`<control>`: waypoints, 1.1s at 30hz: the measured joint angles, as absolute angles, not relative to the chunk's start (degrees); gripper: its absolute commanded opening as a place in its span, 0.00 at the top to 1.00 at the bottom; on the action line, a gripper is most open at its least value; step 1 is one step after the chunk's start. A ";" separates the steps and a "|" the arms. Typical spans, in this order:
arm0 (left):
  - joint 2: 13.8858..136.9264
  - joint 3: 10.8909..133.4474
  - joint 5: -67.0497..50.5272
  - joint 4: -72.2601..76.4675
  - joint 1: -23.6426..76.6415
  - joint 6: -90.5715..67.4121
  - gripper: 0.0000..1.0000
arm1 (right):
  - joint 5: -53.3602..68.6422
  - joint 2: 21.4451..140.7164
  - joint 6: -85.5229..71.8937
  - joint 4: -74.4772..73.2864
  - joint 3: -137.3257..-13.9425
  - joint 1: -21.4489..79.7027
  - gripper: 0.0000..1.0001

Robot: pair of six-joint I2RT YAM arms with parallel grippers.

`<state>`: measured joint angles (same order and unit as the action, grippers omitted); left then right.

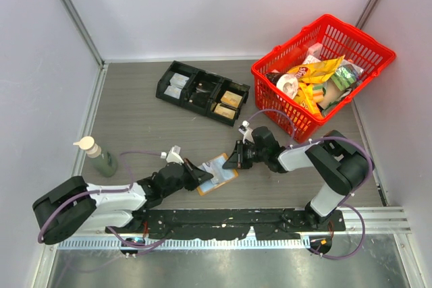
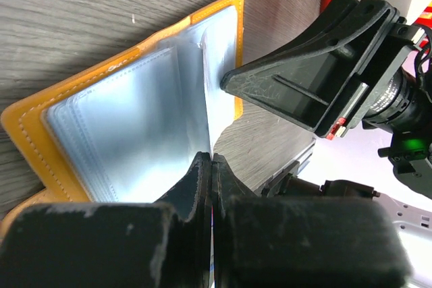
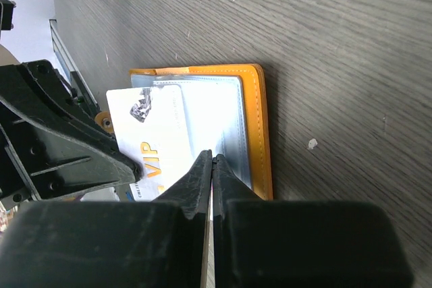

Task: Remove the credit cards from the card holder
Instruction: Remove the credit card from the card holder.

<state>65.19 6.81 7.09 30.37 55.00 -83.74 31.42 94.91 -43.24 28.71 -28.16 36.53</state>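
Open card holder [image 1: 219, 173] flat on the bench [image 1: 135, 119], orange cover down and pale sleeves up; the black tray [image 1: 202, 91] lies beyond it, well apart. The holder's long axis runs roughly along the line joining the two end effectors, which meet it from opposite ends.

Left end effector [image 1: 194, 175]: at the holder's left end, fingers together and clamped on the near edge of a white card marked "VIP", which stands upright off the holder.

Right end effector [image 1: 231, 161]: at the holder's right end, fingers pressed together on the holder's pale sleeve. The wrist view is too close to show whether the sleeve is pinched.

Both arms touch the holder. The left one is nearer the card, so withdrawal would likely run leftward, along the long axis, against the right arm's hold.
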 measured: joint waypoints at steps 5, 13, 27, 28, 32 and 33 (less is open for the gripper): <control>60.77 6.81 7.75 24.51 55.00 -83.29 1.00 | 31.42 94.85 -43.22 28.67 -28.18 36.53 0.90; 50.94 6.92 9.72 14.33 55.02 -78.70 1.00 | 28.27 89.38 -38.02 19.31 -29.06 36.53 0.76; 38.72 7.66 10.35 2.76 55.02 -67.42 1.00 | 30.33 81.45 -24.23 8.08 -35.40 36.51 0.46; 38.39 8.05 10.09 2.35 55.00 -65.87 1.00 | 31.75 81.30 -23.14 7.97 -35.83 36.51 0.46; 38.26 12.29 6.83 0.43 55.02 -56.82 1.00 | 37.67 80.66 -18.81 6.26 -38.59 36.51 0.43; 38.35 13.56 6.00 -0.01 55.00 -54.72 1.00 | 39.00 80.42 -18.02 5.56 -39.42 36.53 0.42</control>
<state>38.35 13.56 6.00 -0.01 55.00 -54.72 39.00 80.42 -18.02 5.56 -39.42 36.53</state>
